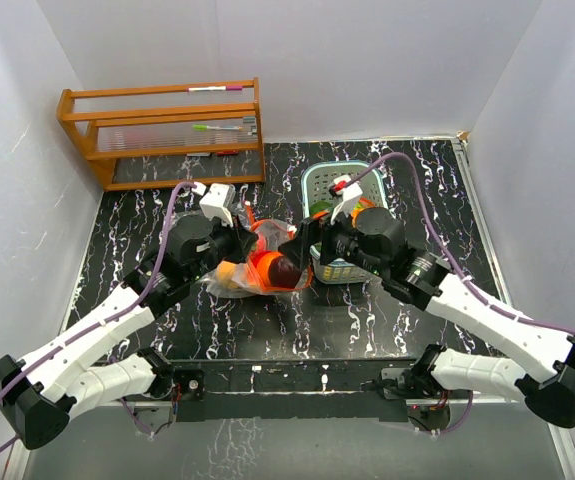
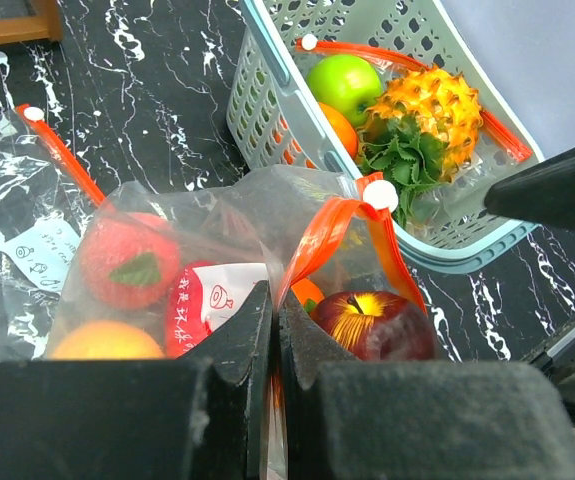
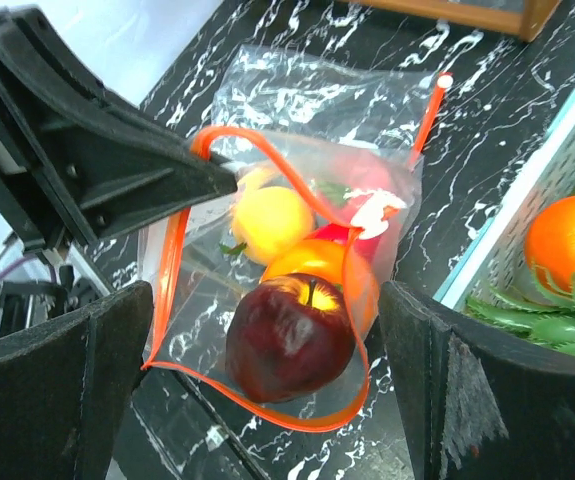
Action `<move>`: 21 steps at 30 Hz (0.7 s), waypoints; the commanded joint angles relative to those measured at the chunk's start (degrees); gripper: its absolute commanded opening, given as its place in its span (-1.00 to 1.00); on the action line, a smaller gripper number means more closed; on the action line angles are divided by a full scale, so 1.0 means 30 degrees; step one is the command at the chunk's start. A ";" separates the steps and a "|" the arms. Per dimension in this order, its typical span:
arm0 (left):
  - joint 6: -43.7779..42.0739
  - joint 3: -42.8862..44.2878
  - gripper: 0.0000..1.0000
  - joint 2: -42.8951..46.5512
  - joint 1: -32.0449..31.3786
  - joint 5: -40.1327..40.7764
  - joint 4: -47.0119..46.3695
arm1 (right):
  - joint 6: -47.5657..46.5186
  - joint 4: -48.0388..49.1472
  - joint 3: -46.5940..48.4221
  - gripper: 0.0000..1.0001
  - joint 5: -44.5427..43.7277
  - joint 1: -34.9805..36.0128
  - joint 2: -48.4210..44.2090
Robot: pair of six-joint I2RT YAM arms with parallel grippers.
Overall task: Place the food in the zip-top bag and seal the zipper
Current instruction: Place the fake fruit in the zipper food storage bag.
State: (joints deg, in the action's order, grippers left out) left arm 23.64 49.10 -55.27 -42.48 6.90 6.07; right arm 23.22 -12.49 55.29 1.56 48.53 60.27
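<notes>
Pinching the bag [image 2: 217,215] rim, my left gripper [image 2: 275,300] is clamped tight. My right gripper [image 3: 267,345] gapes empty above the bag's apple [image 2: 372,322].

Left claw [image 2: 274,305] pinched, right claw [image 3: 265,320] spread wide.

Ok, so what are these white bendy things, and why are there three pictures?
Those are two robot arms with pinching claws. One picture looks down from above; the other two come from cameras on the wrists. On the black marbled table sit a teal basket holding a toy green apple and pineapple, and a clear bag with an orange zipper. The left gripper is shut on the bag's edge, holding it open. The right gripper is open and empty, over a dark red apple lying in the bag's mouth.
</notes>
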 commanded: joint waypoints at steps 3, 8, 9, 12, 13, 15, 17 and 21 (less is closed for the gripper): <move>0.0236 0.0953 -1.00 0.0888 0.0097 0.0910 -0.0740 | 0.1632 -0.2714 0.1293 0.97 -0.2451 0.0108 -0.0612; -0.0008 0.1908 -1.00 0.1518 0.0098 0.1790 -0.0616 | 0.3062 -0.2219 -0.0751 0.96 -0.1648 0.0125 -0.2038; -0.0040 0.2027 -1.00 0.1646 0.0090 0.1948 -0.0630 | 0.3252 -0.2160 -0.1062 0.96 -0.1526 0.0124 -0.2354; -0.0155 0.2273 -1.00 0.1955 0.0097 0.2403 -0.0697 | 0.3571 -0.2202 -0.1562 0.91 -0.1180 0.0141 -0.3066; -0.0220 0.2340 -1.00 0.2008 0.0115 0.2515 -0.0728 | 0.3616 -0.2220 -0.1654 0.89 -0.1079 0.0122 -0.3226; -0.0283 0.2407 -1.00 0.2140 0.0097 0.2596 -0.0819 | 0.3706 -0.2082 -0.1804 0.84 -0.0937 0.0140 -0.3448; -0.0241 0.2412 -1.00 0.2152 0.0097 0.2550 -0.0875 | 0.3740 -0.1817 -0.1868 0.82 -0.0882 0.0140 -0.3436; -0.0117 0.2328 -1.00 0.2266 0.0101 0.2498 -0.1009 | 0.3816 -0.0652 -0.2053 0.74 -0.0901 0.0140 -0.2971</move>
State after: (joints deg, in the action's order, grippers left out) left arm 23.38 54.30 -49.60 -42.48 13.54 5.58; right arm 33.63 -20.60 49.76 -1.50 48.71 50.94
